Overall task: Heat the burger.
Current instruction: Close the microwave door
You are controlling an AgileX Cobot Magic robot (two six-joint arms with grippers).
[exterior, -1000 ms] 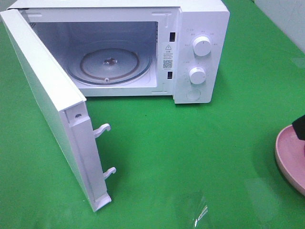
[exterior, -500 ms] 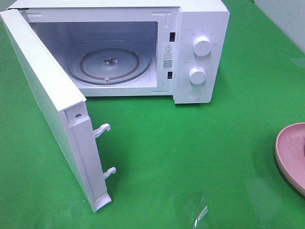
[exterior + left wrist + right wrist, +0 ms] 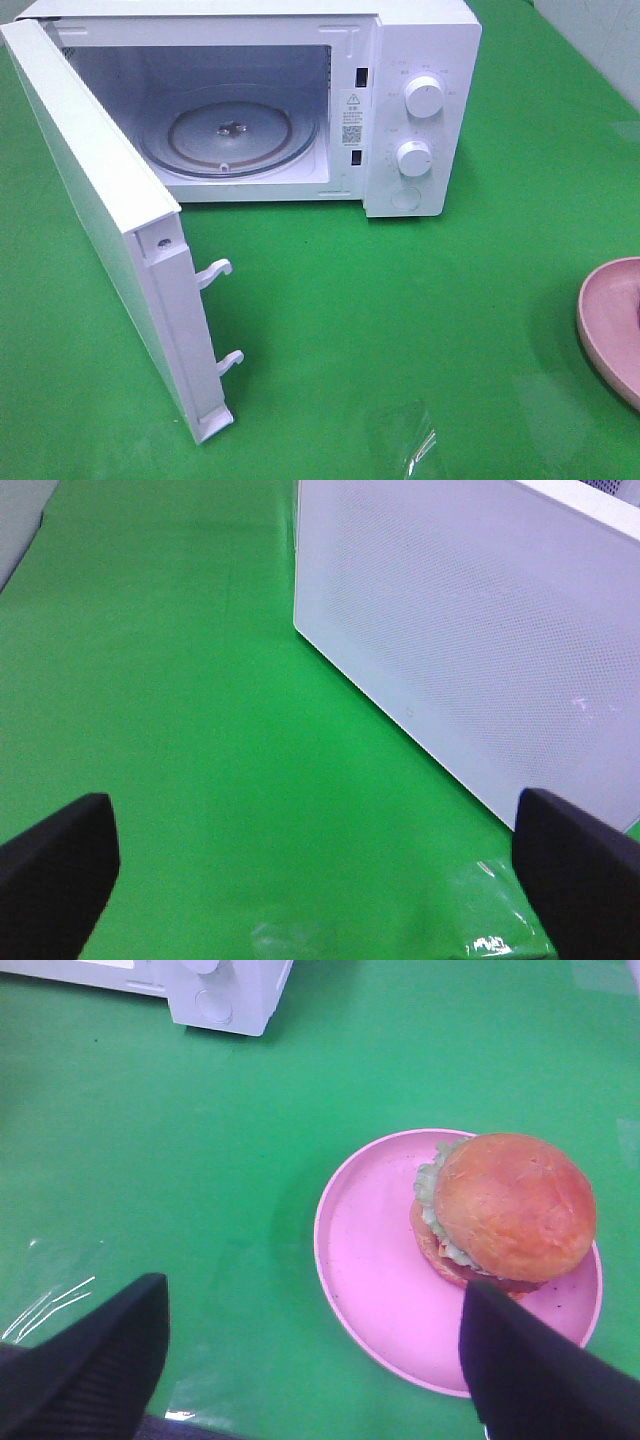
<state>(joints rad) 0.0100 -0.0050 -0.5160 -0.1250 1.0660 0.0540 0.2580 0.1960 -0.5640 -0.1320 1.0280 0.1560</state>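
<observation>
Since the burger (image 3: pixel 505 1215) is a soft stack, I judge it light, squashy and prone to shearing apart if pinched at the dome; better to take it low across the bun sides, gently, or lift the pink plate (image 3: pixel 375 1290) by its rim instead; plate looks stiff but slick. Burger: golden-brown domed bun, pale green lettuce frill on one side, dark filling below; sits off-centre on the plate, at the right edge of the green bench (image 3: pixel 400 300), well apart from the open microwave (image 3: pixel 300 110). My right hand (image 3: pixel 310 1355) hangs above it, fingers apart, holding nothing; left hand (image 3: pixel 320 865) wide apart too, near the microwave door (image 3: pixel 470 630).
</observation>
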